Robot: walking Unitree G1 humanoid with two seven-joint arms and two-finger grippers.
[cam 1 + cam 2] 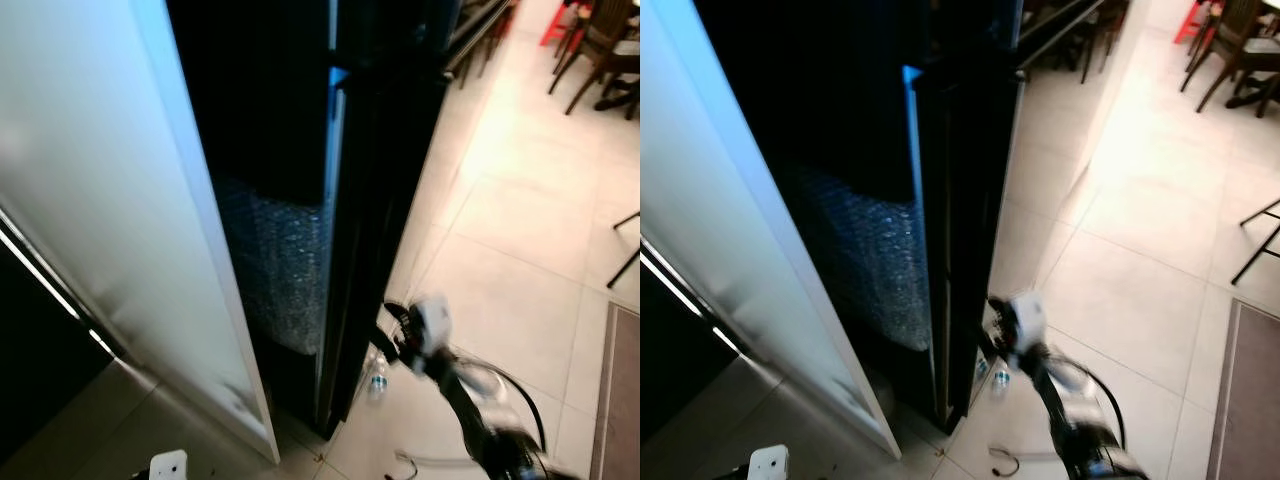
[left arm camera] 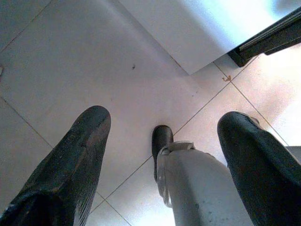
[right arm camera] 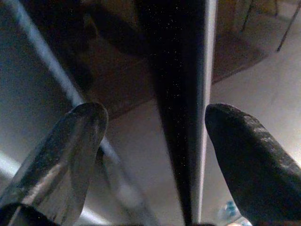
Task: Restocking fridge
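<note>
White and glossy, a panel stands on your left, and its flat face takes up that side of the head views. Beyond its edge you look into the dark gap beside the fridge [image 1: 270,110], where a patch of bubble wrap [image 1: 285,270] sits low down, pale against the black. The dark fridge door [image 1: 960,240] stands edge-on just right of the opening, with a thin bright strip running down its edge.

Your right gripper [image 3: 155,141] is at that dark door; in its wrist view the two black fingers [image 3: 249,160] are spread apart with the door's edge running between them, not pinched on anything. In the head views the right arm [image 1: 430,335] reaches forward from the lower right, blurred, close to the bottom of the dark door. A small water bottle [image 1: 377,378] stands on the floor just beside the foot of that door, near the arm.

Your left gripper [image 2: 162,141] hangs low, pointing at the pale tiled floor [image 2: 84,61]; its fingers are apart and hold nothing. Between them you see the robot's leg and foot [image 2: 162,141] on the tiles, and the bottom corner of the white panel beyond.

To the right, the tiled floor stretches to dark chairs [image 1: 600,50] in the far corner, and a mat [image 1: 622,400] lies along the right edge
</note>
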